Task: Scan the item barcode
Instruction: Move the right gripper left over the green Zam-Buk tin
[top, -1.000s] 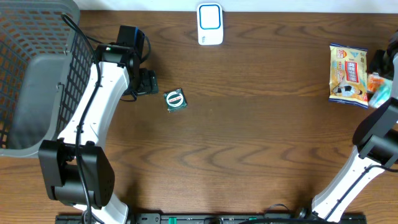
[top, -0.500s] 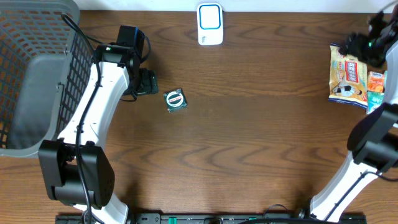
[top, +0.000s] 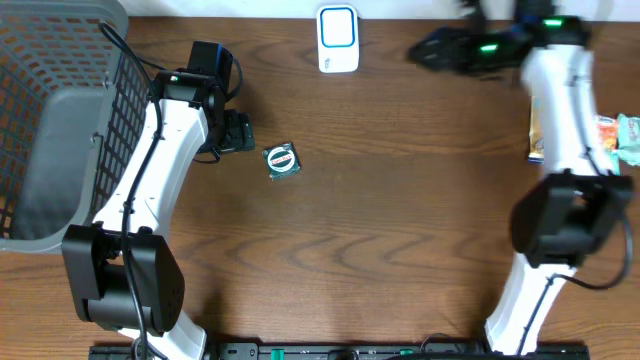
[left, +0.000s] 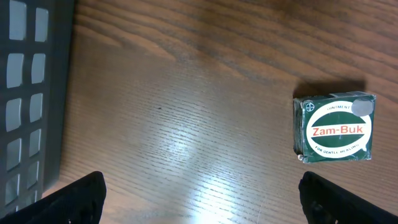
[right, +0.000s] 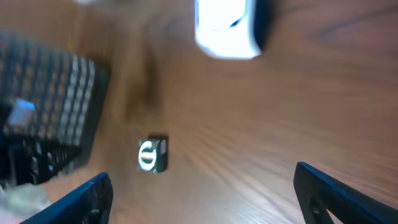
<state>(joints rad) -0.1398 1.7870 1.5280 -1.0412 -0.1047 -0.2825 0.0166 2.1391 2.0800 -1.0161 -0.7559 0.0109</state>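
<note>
- Zam-Buk box (top: 282, 161) (left: 336, 129) is lying label-up on the tabletop, left of centre.
- Left gripper (top: 240, 131) (left: 199, 205) is hovering just beside it, fingers wide apart, empty.
- Right gripper (top: 425, 47) (right: 205, 199) is hanging near the white scanner (top: 338, 38) (right: 227, 28) at the far edge, fingers apart.

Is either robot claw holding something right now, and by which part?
Nothing is held. The left gripper stands open over the table beside the Zam-Buk box, not touching it; the right gripper is open too, and empty.
</note>
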